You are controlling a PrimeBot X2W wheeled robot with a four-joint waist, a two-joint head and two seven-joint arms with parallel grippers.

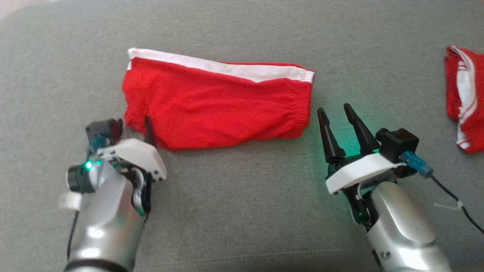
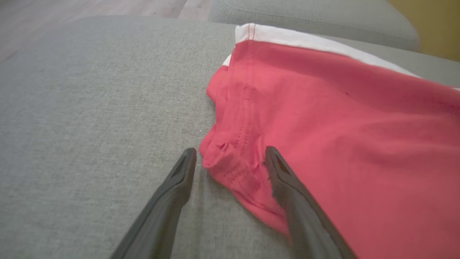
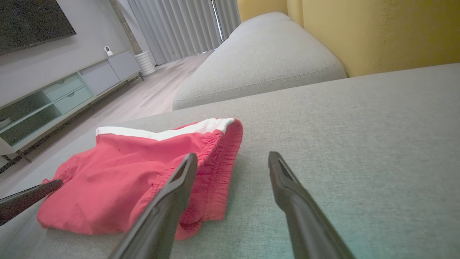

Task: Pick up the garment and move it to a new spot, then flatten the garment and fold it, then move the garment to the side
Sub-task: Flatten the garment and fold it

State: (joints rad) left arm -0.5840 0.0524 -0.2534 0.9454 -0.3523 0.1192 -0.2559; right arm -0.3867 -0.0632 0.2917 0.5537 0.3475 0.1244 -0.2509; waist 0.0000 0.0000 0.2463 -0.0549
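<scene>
So your red cotton-looking shorts with the white side stripe (image 1: 215, 105) are lying folded flat in a long rough rectangle on the grey woven sofa cushion (image 1: 242, 211), about mid-cushion, white stripe (image 1: 227, 68) running along the far edge. The fabric is soft and matte, with a stitched hem at the left end and a puckered, gathered elastic waistband (image 1: 302, 109) at the right end. Your left gripper (image 2: 230, 156) sits at the near-left corner of the shorts with its two dark tapered fingers spread wide. The bunched hem corner sits in the gap, one finger over bare cushion, the other over the red cloth, nothing pinched; I can't tell if it actually touches. Your right gripper (image 1: 334, 109) is just beside the waistband end, fingers also well apart, over bare cushion and holding nothing. Another crumpled red-and-white garment (image 1: 463, 98) lies well off at the right edge of the cushion.
</scene>
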